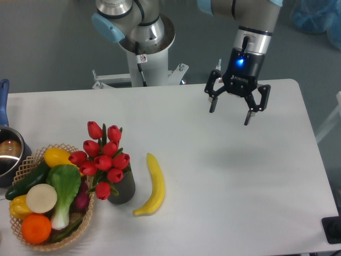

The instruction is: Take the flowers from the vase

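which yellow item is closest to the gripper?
The banana, lying loose on the table right of the vase. The other yellow pieces sit in the woven basket at far left, farther from the open gripper.

Vase (123, 191) top hidden by flowers (104, 157); pot (8, 154) cut off at left.

red flowers (103, 156) in dark grey vase (122, 189), yellow banana (153, 184) beside vase, black gripper (230, 110) with blue light
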